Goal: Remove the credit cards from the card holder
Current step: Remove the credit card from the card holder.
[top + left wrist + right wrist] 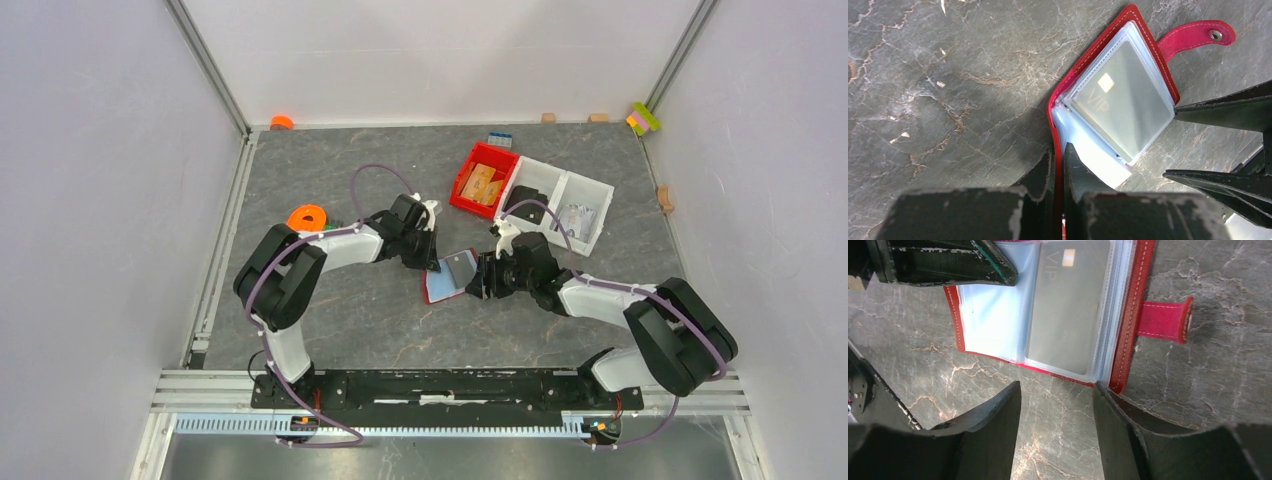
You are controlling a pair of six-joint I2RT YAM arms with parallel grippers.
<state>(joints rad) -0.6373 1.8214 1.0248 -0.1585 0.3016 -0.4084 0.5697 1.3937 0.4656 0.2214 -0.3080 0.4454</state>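
The card holder [450, 278] lies open mid-table, with a red cover [1091, 55] and clear sleeves. A grey credit card [1123, 100] marked VIP sits in one sleeve, also seen in the right wrist view [1068, 305]. Empty, blue-tinted sleeves fill the other half. My left gripper [1059, 150] is shut on the holder's red cover edge; its finger [948, 262] shows over the blue half. My right gripper [1057, 387] is open and empty, its fingertips at the holder's near edge [1128, 315], one beside the corner by the snap strap [1163, 320].
A bright red bin [484, 178] with tan wooden pieces and a white divided tray [560, 200] stand behind the holder. An orange piece [307, 216] lies by the left arm. Small blocks [643, 118] sit along the back wall.
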